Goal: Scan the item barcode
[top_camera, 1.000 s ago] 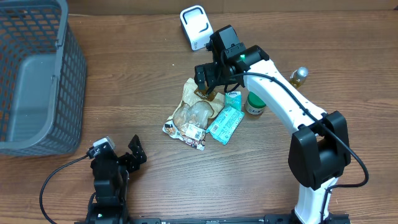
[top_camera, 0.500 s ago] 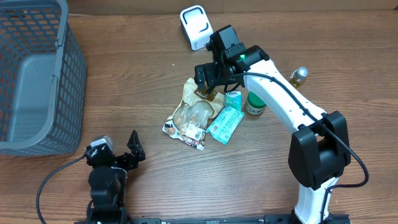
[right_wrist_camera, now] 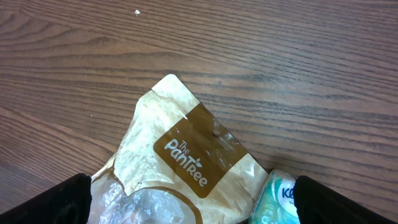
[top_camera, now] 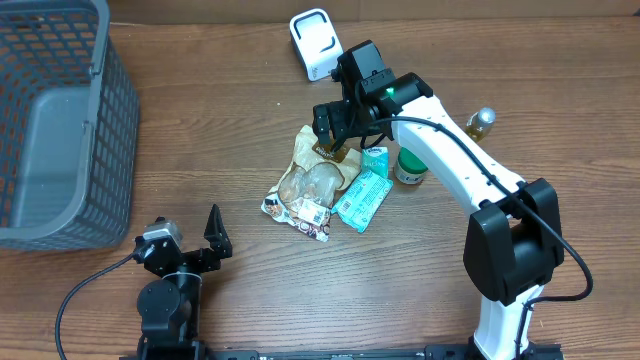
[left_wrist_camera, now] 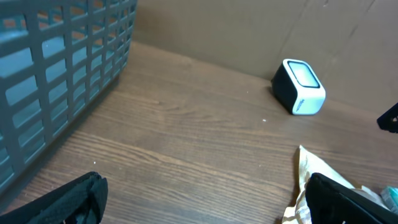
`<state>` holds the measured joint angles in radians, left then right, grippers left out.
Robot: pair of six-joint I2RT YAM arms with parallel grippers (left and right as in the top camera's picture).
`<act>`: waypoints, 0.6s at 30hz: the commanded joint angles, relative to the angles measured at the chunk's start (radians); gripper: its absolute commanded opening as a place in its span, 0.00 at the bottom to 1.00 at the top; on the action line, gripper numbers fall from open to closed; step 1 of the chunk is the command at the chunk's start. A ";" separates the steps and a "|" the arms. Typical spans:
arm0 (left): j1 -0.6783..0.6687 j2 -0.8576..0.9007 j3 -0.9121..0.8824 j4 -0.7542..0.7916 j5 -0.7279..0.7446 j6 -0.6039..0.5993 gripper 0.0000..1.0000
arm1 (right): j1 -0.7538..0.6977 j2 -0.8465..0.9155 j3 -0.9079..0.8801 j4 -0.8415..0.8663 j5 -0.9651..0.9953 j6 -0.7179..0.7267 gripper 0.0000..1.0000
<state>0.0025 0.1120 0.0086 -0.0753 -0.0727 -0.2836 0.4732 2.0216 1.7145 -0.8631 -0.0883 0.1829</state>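
Brown wood-grain surface [top_camera: 200,120] carries everything here, and the item, a crinkled cream-and-brown bread bag [top_camera: 310,185] printed "The PanTree", lies flat near the middle of it, its brown-labelled top end pointing toward the white barcode scanner [top_camera: 315,45] at the far edge. The right fingers [right_wrist_camera: 59,202] stand spread wide and hold nothing. In the right wrist view they frame the bag's upper end from above, one dark tip at each lower corner, with the bag's logo patch between them. Whether either tip touches the wrapper cannot be told. From overhead, those fingers hang over the bag's top edge, between the bag and the scanner. A white printed label [top_camera: 315,212] sits at the bag's near end, too small to read. Just beside the bag on its right lie a teal packet [top_camera: 363,198] and a smaller teal pack [top_camera: 375,160]. A green-lidded jar [top_camera: 410,165] and a silver-capped bottle [top_camera: 481,120] stand further right. The left fingers [left_wrist_camera: 62,205] are also parted wide and empty, raised over the near edge of the surface, well apart from the bag. Their camera sees only a corner of it past the right tip. A grey mesh basket [top_camera: 115,130] stands at the far left.
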 commanded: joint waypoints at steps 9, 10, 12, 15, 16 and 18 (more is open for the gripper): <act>0.005 -0.101 -0.003 -0.004 0.015 0.068 0.99 | 0.002 -0.016 -0.001 0.005 0.009 0.000 1.00; 0.005 -0.109 -0.003 -0.004 0.016 0.071 1.00 | 0.002 -0.016 -0.001 0.005 0.009 0.000 1.00; 0.005 -0.109 -0.003 -0.004 0.018 0.072 1.00 | 0.002 -0.016 -0.001 0.005 0.009 0.000 1.00; 0.004 -0.109 -0.003 -0.005 0.022 0.078 1.00 | 0.002 -0.016 -0.001 0.005 0.009 0.000 1.00; 0.005 -0.109 -0.003 -0.005 0.022 0.079 1.00 | 0.002 -0.016 -0.001 0.005 0.009 0.000 1.00; 0.005 -0.109 -0.003 -0.005 0.021 0.079 1.00 | 0.002 -0.016 -0.001 0.005 0.009 0.000 1.00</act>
<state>0.0025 0.0170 0.0086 -0.0761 -0.0635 -0.2310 0.4732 2.0216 1.7145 -0.8635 -0.0883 0.1829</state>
